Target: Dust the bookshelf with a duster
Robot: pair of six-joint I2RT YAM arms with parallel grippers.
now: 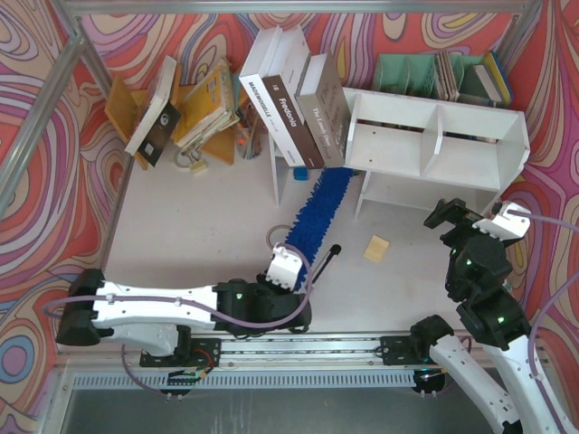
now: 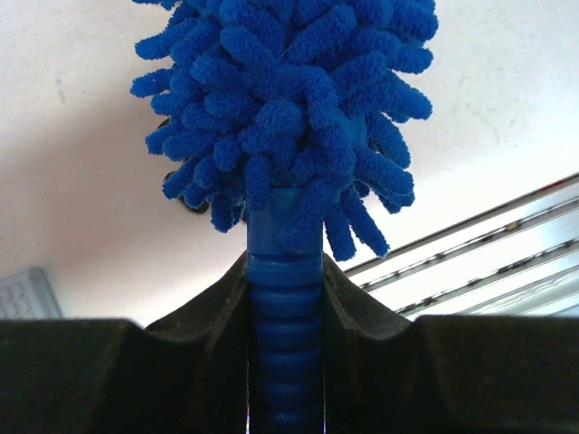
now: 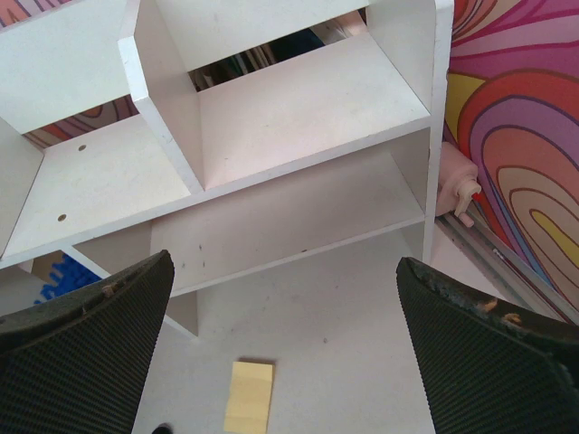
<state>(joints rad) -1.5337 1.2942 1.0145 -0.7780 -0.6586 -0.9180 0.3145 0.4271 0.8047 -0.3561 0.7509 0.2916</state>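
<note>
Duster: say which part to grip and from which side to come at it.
Grip the ribbed handle, coming from the near end, opposite the fluffy head. The handle is narrow and rigid, while the head is soft and points toward the bookshelf. The left gripper is shut on the duster there.

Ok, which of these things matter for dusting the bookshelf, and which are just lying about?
For the job: duster, held in the shut left gripper; bookshelf.
Just lying about: yellow block, leaning books, green file organizer, black stick tool.
</note>
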